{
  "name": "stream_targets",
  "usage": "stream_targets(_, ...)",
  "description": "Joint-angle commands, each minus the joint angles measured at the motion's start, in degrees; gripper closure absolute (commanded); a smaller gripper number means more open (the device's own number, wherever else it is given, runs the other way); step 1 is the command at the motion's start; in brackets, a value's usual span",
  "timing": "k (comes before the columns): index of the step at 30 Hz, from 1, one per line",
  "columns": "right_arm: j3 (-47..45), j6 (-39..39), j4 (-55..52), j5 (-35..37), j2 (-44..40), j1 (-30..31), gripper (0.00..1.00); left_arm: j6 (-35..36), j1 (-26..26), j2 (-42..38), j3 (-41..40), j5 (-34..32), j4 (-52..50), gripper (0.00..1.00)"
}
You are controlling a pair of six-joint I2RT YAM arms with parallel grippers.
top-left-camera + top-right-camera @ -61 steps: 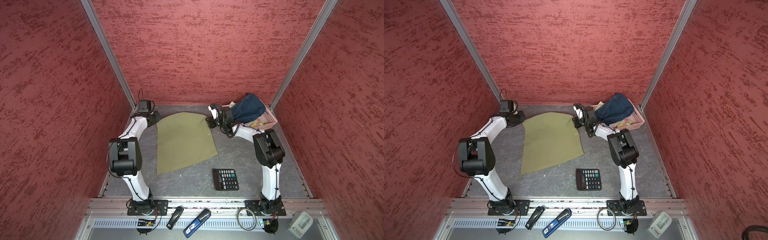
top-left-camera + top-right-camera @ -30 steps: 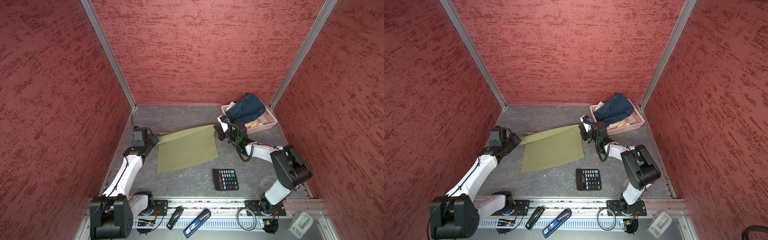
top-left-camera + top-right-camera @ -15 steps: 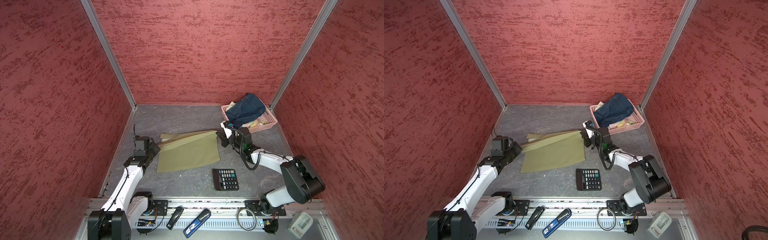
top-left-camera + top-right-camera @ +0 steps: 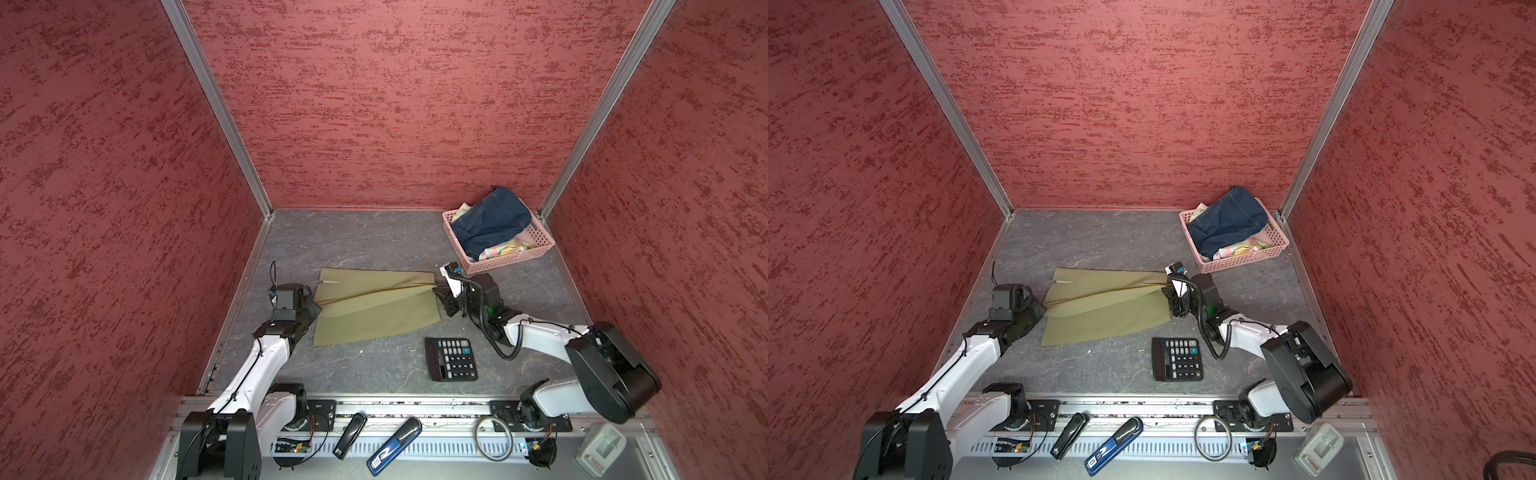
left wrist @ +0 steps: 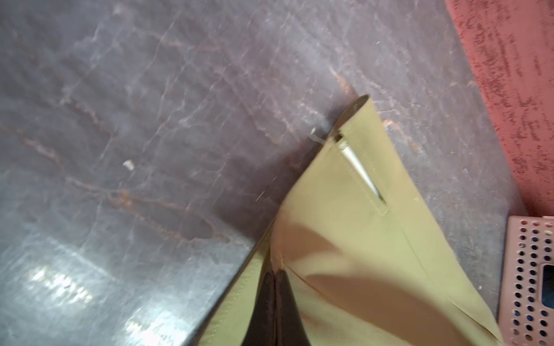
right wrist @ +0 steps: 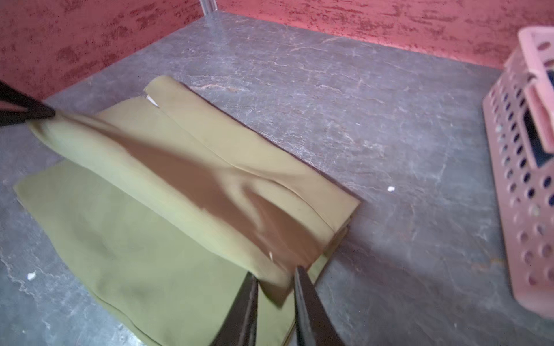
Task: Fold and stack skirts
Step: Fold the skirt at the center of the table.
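Both arms have swung back toward the front edge of the grey surface over the last two seconds. They dragged the far edge of the olive-green skirt with them, so the garment that lay spread flat is now doubled over on itself.

It sits in the middle of the surface in both top views, with the fold line on the far side. The upper layer is stretched between the two claws and sags into a long shadowed crease. The cloth is plain and matte, with a stitched hem and a straight seam along the upper layer. In the left wrist view a short stitched slit shows a white strip inside it, with no lettering readable.

The left gripper is clenched on the skirt's left corner, its black fingers pressed together. The right gripper has let go. Its fingers stand apart, and the right corner of the fold lies loose between them.

The denim skirt and the floral skirt are heaped in the pink basket at the far right corner.

A black calculator lies near the front edge, but its key markings are too small to read.
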Motion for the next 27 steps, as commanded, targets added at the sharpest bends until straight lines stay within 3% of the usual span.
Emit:
stream_targets(1,-1.67,2.0,0.23,4.58,-4.76,-0.08,0.49,-2.32,-1.43,-4.1,-3.3,-2.78,1.77,1.0)
stream_targets(4,-3.22,4.43,0.75,5.44,-8.15,-0.08,0.34,-3.41,-3.68,-8.35,-6.14,-4.6,1.53,0.99)
stream_targets(8,0.79,11.95,-6.58,5.16,-7.1,-0.12,0.35,-4.34,-5.68,-13.02,-8.12,-7.18,-0.24,0.88)
stream_targets(15,7.72,26.32,-21.79,-3.07,0.95,-0.06,0.43,-5.41,-5.94,-15.41,-6.65,-9.55,-4.48,0.48)
stream_targets(18,7.73,30.15,-23.41,-4.49,1.55,-0.05,0.45,-5.38,-5.17,-12.45,-4.02,-10.47,-6.84,0.41)
stream_targets(23,8.77,32.61,-24.03,-6.61,4.38,-0.09,0.47,-2.68,0.28,1.26,3.8,-2.21,-10.64,0.41)
stream_targets(27,9.71,34.34,-23.52,-7.26,7.34,-0.16,0.49,-1.43,1.42,6.72,7.14,5.17,-12.17,0.41)
